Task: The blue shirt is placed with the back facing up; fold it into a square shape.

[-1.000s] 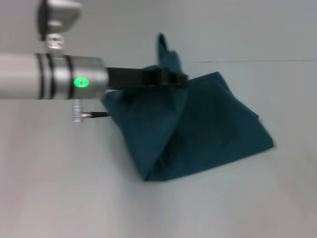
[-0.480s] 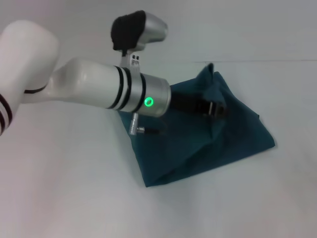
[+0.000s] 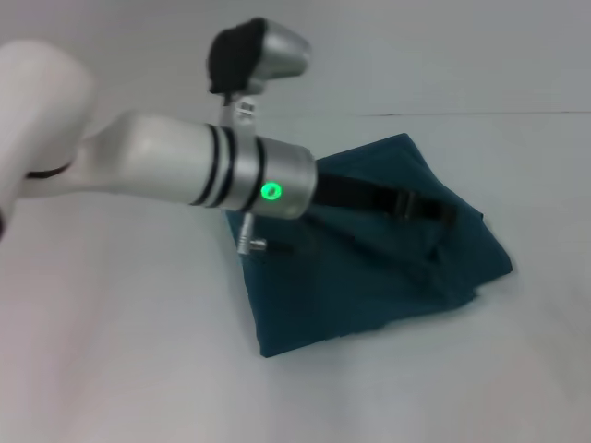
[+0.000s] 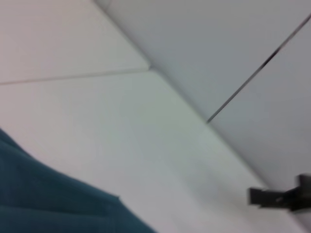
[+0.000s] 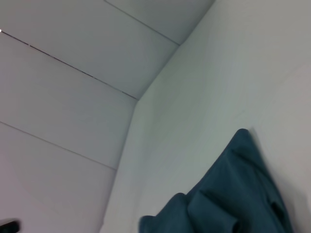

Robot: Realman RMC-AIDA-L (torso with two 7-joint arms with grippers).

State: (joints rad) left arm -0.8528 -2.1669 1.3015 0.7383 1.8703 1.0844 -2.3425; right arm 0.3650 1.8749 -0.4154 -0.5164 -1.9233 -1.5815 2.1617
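The blue shirt (image 3: 355,286) lies in a folded, rumpled heap on the white table, right of centre in the head view, plain side up. My left arm reaches across it from the left. My left gripper (image 3: 441,212) is low over the shirt's right part and is opening over a fold of the cloth, which is laid over toward the right edge. The shirt's edge also shows in the left wrist view (image 4: 43,204) and in the right wrist view (image 5: 233,194). My right gripper is out of view.
The white table (image 3: 138,369) spreads on all sides of the shirt. A dark seam line (image 3: 499,113) runs along the back. A small black part (image 4: 282,196) shows at the edge of the left wrist view.
My left gripper has carried the raised flap of the shirt to the right and down. The peak of cloth that stood up is now laid flat over the rest.
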